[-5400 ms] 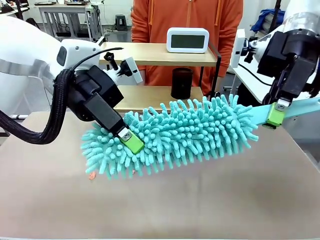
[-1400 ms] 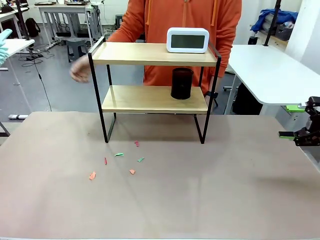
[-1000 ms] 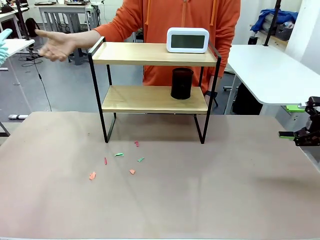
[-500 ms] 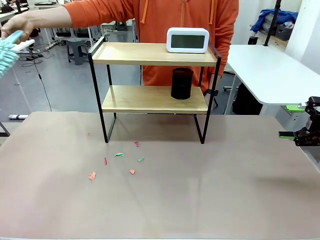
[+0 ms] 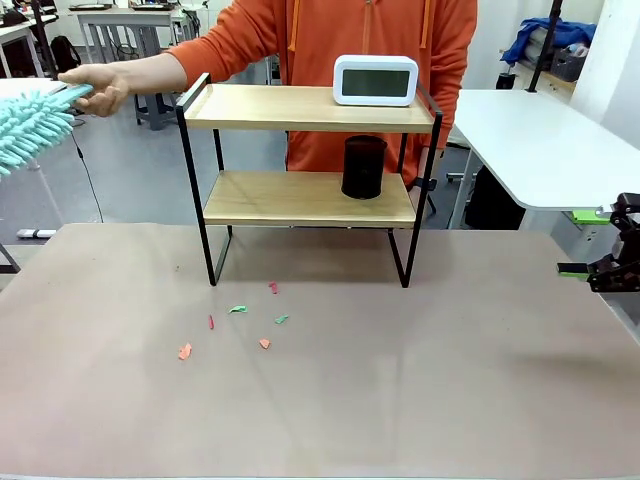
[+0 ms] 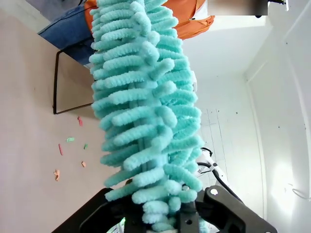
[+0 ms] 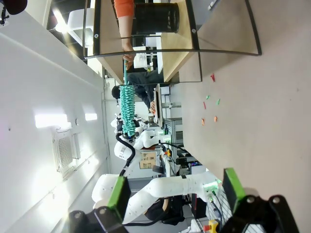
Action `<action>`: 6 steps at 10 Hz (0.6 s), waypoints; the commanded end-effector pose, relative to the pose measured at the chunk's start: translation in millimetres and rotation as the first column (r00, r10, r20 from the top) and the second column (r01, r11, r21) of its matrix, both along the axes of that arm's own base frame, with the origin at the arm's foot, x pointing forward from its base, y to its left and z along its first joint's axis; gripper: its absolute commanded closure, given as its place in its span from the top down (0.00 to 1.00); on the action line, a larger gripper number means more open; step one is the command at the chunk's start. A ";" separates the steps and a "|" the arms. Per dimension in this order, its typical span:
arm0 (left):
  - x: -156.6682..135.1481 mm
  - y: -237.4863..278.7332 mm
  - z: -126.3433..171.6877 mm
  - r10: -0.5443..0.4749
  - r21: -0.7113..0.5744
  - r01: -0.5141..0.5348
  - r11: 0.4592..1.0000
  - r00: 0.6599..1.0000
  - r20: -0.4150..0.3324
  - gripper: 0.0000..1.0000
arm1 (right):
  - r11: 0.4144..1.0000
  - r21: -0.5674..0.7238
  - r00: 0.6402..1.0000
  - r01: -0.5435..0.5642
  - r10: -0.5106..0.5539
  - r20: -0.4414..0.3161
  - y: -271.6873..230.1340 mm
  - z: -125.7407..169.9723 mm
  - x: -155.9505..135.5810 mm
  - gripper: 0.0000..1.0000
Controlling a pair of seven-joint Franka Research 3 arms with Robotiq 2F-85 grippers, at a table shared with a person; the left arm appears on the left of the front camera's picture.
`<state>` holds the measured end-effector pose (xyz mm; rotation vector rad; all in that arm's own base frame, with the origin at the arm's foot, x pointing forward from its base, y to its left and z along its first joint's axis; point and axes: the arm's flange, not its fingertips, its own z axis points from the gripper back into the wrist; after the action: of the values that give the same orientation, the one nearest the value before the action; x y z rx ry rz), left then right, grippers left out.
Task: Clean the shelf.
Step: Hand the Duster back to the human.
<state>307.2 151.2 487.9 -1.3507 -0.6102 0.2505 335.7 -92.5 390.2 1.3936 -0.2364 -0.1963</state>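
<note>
Teal chenille duster [image 6: 141,111], soft and light, sits clenched at its base in my left end effector [image 6: 163,221] while a person's hand [image 5: 100,92] grips its far end, my right end effector [image 7: 172,191] gapes empty, and the shelf [image 5: 310,108] stands mid-counter [image 5: 400,400].

The shelf [image 5: 310,150] stands on the brown table [image 5: 400,400], toward twelve o'clock. A white clock [image 5: 375,80] sits on its top board, over to the right. A black cup [image 5: 363,166] sits on the lower board, right under the clock. A person in an orange top [image 5: 370,30] stands behind the shelf. The person's hand [image 5: 100,88] reaches out toward ten o'clock and holds the handle end of a fluffy teal duster [image 5: 30,125] (its far end runs off the edge). Small red and green scraps [image 5: 240,322] lie on the table in front of the shelf. At three o'clock, the right gripper [image 5: 600,270] peeks in by the table's edge.
</note>
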 end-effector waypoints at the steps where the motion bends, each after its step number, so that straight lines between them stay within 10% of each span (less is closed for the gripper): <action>1: 4.1 2.4 5.0 0.014 0.013 -0.014 1.000 1.000 -0.005 0.17 | 1.000 -0.005 1.000 -0.012 0.012 0.005 -2.3 3.6 0.7 1.00; 6: 3.9 -0.6 4.1 0.004 0.012 -0.003 1.000 1.000 -0.008 0.17 | 1.000 -0.005 1.000 -0.012 0.012 0.005 -2.3 3.6 0.7 1.00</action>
<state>310.0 153.2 488.5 -1.3424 -0.6111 0.2544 335.7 -92.5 390.2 1.3936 -0.2364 -0.1963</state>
